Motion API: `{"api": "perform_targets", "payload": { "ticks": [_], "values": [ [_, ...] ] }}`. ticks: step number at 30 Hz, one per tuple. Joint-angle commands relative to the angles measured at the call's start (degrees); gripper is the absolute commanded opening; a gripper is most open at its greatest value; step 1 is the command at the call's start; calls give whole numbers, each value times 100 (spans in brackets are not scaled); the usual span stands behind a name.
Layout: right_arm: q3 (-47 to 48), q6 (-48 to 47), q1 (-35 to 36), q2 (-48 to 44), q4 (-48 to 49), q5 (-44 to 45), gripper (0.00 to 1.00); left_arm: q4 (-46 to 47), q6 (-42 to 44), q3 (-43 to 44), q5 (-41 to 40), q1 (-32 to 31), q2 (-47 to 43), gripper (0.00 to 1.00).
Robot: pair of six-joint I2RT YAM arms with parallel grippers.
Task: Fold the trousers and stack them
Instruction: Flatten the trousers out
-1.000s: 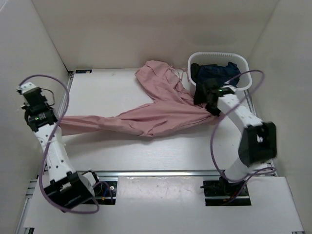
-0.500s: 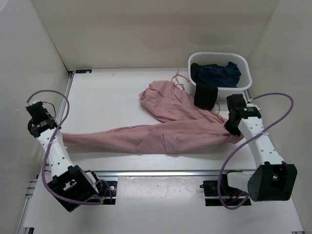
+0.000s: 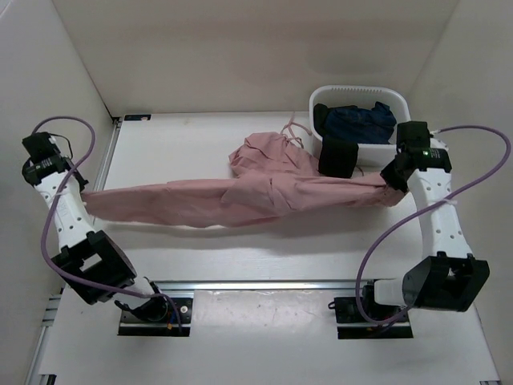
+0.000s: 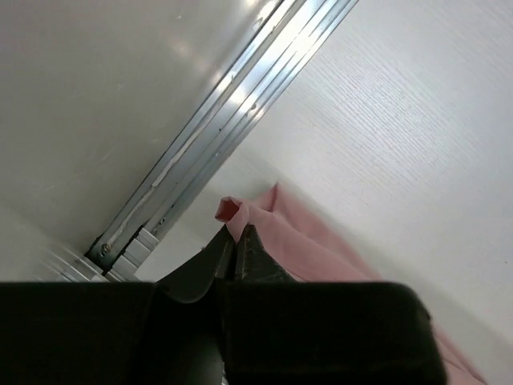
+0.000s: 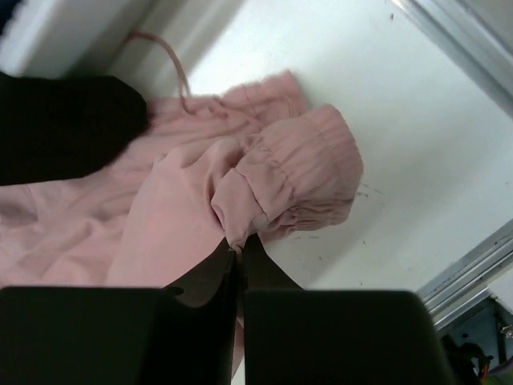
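Observation:
The dusty-pink trousers (image 3: 240, 196) hang stretched across the table between my two grippers, above the surface, with the waist bunched at the back (image 3: 264, 152). My left gripper (image 3: 80, 195) is shut on a leg hem at the far left; the pinched pink corner shows in the left wrist view (image 4: 240, 212) at the fingertips (image 4: 248, 245). My right gripper (image 3: 394, 178) is shut on a gathered leg cuff at the right, beside the basket. A thin pink drawstring (image 5: 172, 64) trails from the waist.
A white basket (image 3: 401, 108) at the back right holds a dark navy garment (image 3: 357, 120); a black cloth (image 3: 337, 156) hangs over its front. An aluminium rail (image 4: 232, 104) runs along the left wall. White walls enclose the table.
The left gripper sank, the right rose and both moved apart, the left further left and back, the right back toward the basket. The trousers were pulled taut and lifted off the table.

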Motion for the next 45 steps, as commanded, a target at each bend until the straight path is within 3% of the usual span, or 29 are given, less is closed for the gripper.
{"api": "perform_targets", "payload": {
  "ticks": [1, 4, 6, 8, 10, 11, 13, 16, 19, 23, 27, 29, 32, 36, 38, 41, 42, 43, 45],
  "values": [
    [-618, 40, -324, -352, -306, -120, 0, -197, 34, 38, -255, 51, -172, 14],
    [-1699, 224, -605, -852, -446, -305, 1, -197, 34, -778, -545, 51, -479, 14],
    [-2499, 426, -1009, -1317, -629, -358, 12, -197, 34, -1534, -659, 199, -743, 14],
    [-3104, 681, -1500, -1661, -692, -358, 32, -197, 34, -2000, -825, 270, -875, 23],
    [-3353, 831, -1660, -2119, -806, -219, 64, -197, 34, -2668, -1002, 393, -876, 36],
    [-3354, 971, -1661, -2207, -807, 43, 80, -197, 34, -2844, -1081, 507, -876, 48],
    [-3284, 1024, -1661, -2261, -868, 256, 87, -145, 34, -3066, -1152, 630, -700, 64],
    [-2872, 771, -1661, -2138, -815, 310, 87, -240, 34, -2584, -1003, 701, -515, 78],
    [-2572, 428, -1556, -2014, -579, -84, 84, -521, 34, -1592, -301, 614, -296, 79],
    [-2449, 532, -837, -1813, -446, 115, 66, -593, 34, -939, 254, 96, -15, 82],
    [-2396, 822, 95, -1365, -209, 231, 50, -392, 34, -1183, 168, -790, 774, 82],
    [-2536, 945, 97, -900, -209, 169, 32, -23, 34, -1386, -131, -863, 1057, 82],
    [-2922, 1060, -52, -451, -104, 117, 23, 330, 34, -1536, -650, -863, 1567, 80],
    [-3407, 771, -413, -336, 195, -191, 23, 15, 34, -1011, -134, -1020, 1472, 77],
    [-3302, 700, -413, -283, 195, -139, 23, -91, 34, -302, 227, -1582, 1217, 80],
    [-2766, 560, -413, -283, 256, 37, 36, -346, 34, 822, 806, -2715, 1295, 89],
    [-2608, 559, -413, -231, 257, 37, 41, -346, 34, 1080, 1000, -3014, 1400, 97],
    [-2459, 429, -413, -230, 309, 116, 50, -346, 34, 1300, 1202, -3295, 1531, 100],
    [-2046, 366, -413, 32, 475, 116, 57, -346, 34, 1977, 1817, -3990, 2102, 100]
  ]
}}
